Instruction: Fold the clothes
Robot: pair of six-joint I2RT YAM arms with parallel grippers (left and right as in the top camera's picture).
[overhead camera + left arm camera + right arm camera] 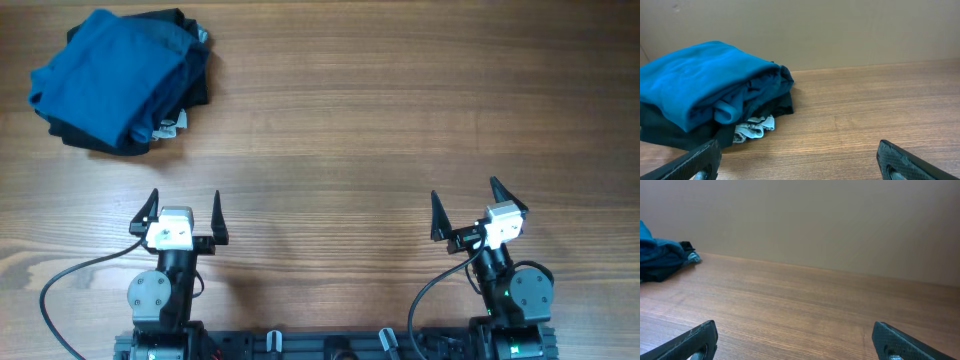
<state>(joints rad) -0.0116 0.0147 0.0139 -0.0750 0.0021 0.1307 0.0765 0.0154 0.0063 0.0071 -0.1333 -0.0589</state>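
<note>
Since the clothes (pixel 118 82) lie heaped together, the left gripper (pixel 185 197), spread wide and empty like the right gripper (pixel 464 190), could pinch several layers at once.

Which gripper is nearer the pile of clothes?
Left. The left gripper is open, just on the robot's side of the pile of clothes. The right gripper, also open, is far off to the right.

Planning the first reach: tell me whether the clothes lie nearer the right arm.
No, the clothes sit piled far left, ahead of the left arm.
</note>
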